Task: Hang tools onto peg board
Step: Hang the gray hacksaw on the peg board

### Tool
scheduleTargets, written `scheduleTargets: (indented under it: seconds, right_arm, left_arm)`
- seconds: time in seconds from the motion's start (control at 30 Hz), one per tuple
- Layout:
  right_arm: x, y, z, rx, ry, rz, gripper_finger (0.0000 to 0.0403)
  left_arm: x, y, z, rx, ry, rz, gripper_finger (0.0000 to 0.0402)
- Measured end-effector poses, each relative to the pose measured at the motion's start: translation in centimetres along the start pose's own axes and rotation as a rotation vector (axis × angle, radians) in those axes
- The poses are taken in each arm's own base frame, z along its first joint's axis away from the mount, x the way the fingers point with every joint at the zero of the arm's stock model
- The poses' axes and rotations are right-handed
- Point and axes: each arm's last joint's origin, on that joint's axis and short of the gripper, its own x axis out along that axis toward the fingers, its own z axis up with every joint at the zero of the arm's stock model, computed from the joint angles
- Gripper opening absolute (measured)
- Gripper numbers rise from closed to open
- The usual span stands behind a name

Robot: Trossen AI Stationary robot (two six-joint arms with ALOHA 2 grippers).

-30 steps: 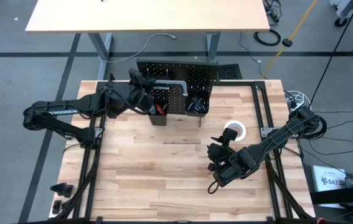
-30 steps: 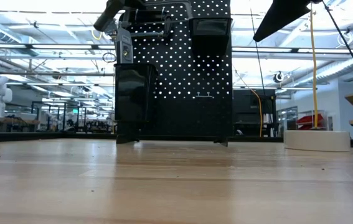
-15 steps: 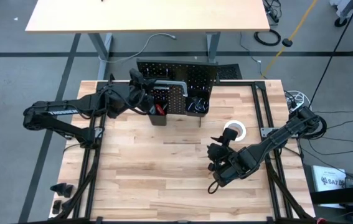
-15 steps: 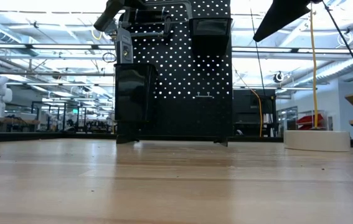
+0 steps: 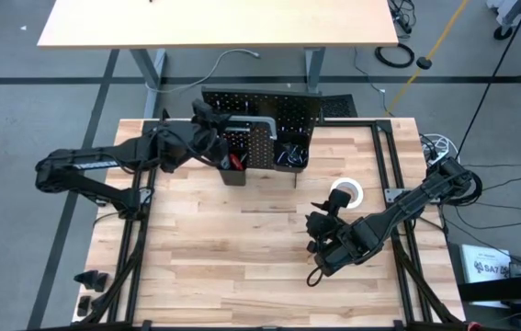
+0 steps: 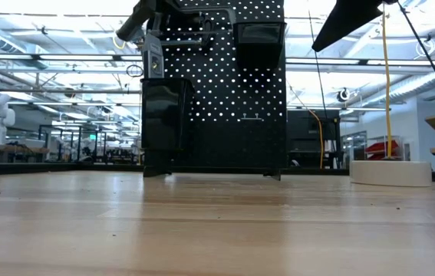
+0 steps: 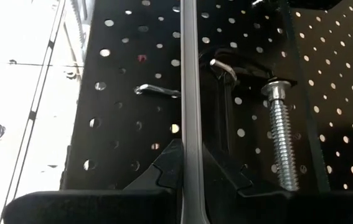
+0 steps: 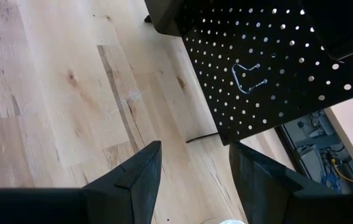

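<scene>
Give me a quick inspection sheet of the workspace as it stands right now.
Surface: wooden tabletop, mostly bare.
Job's things: peg board upright at the far edge; tape roll lying flat on the table; C-clamp at the board.
Clutter: nothing seen.
Grippers: left hand shut on a thin grey bar at the board; right hand open, empty, above the table.
Cables: loose cables on the floor, right of the table.
Surroundings: second table behind.

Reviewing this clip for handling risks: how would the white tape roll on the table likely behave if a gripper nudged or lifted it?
The white tape roll lies flat on the table, so a nudge would probably slide it rather than roll it. Its open ring shape suggests it is fairly light. Stood on edge, it would likely roll. The right gripper hovers beside it, open.
</scene>
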Motion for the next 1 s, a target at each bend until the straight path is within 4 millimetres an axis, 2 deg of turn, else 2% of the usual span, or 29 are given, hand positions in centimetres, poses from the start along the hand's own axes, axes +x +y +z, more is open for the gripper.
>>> scheduleTargets:
  seconds: [0.27,0.43,0.8,1.0]
  right_arm:
    - [0.0,0.0,0.0,0.0,0.0,0.0,0.0183]
    - [0.0,0.0,0.0,0.0,0.0,0.0,0.0183]
    - [0.0,0.0,0.0,0.004,0.003,0.004,0.0183]
    - [0.0,0.0,0.0,0.004,0.003,0.004,0.0183]
  left_arm:
    - [1.2,-0.7,0.7,0.054,0.013,-0.008,0.0048]
    - [1.3,-0.3,0.9,-0.007,-0.002,0.035,0.0048]
    - [1.2,-0.4,0.8,0.004,0.003,0.018,0.0048]
    - [1.3,-0.4,0.8,0.007,0.011,0.018,0.0082]
